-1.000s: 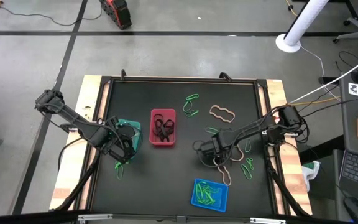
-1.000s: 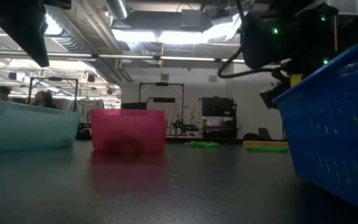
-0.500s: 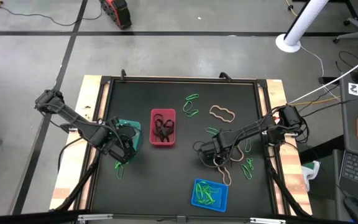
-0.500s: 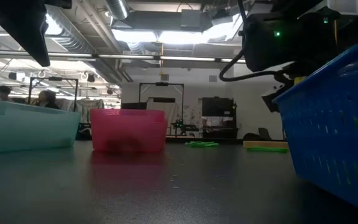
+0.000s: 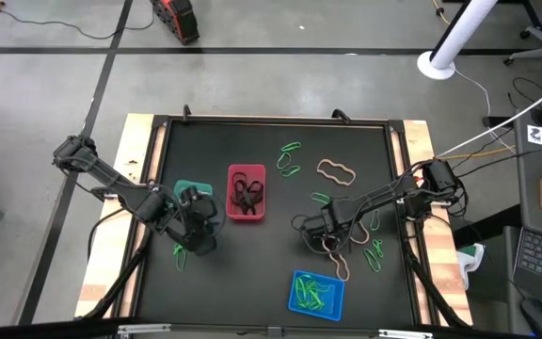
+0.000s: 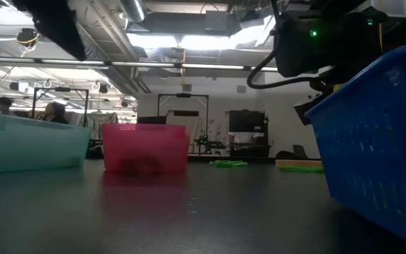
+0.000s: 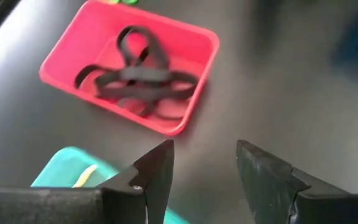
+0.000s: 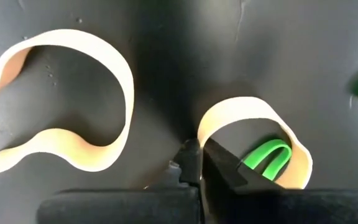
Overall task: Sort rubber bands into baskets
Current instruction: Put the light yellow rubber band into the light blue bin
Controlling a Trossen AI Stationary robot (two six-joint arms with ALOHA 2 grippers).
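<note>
**High view.** The black table [image 5: 271, 169] fills the centre of the frame. The red basket [image 5: 247, 193] sits left of centre and holds black rubber bands [image 5: 247, 196]. The teal basket [image 5: 191, 191] lies just left of it, largely covered by the left arm. The blue basket [image 5: 317, 293] is at lower centre-right and holds green bands [image 5: 314, 294]. Loose green bands [image 5: 290, 159] and a tan band [image 5: 337, 171] lie in the upper right part of the table; a second tan band [image 5: 338, 256] and more green bands [image 5: 376, 254] lie at lower right. The left gripper [image 5: 199, 226] is below the teal basket. The right gripper [image 5: 312, 226] is right of centre, at the upper end of the second tan band.

**Low view.** The teal basket [image 6: 30, 144] is at the left edge, the red basket [image 6: 145, 148] left of centre, and the blue basket [image 6: 379, 141] fills the right edge. Green bands [image 6: 229, 164] lie flat on the table in the middle distance. People [image 6: 49, 111] show far back at left.

**Left wrist view.** The left gripper [image 7: 204, 174] has its fingers [image 7: 157, 171] apart with nothing between them. The red basket [image 7: 129, 74] with black bands [image 7: 135, 74] occupies the upper left; a corner of the teal basket [image 7: 67, 165] shows at lower left.

**Right wrist view.** The right gripper [image 8: 194, 165] has its fingers pressed together on the edge of a tan band [image 8: 253, 137] at lower centre. A green band [image 8: 267, 155] lies inside that loop. Another tan loop [image 8: 73, 106] fills the left half.
</note>
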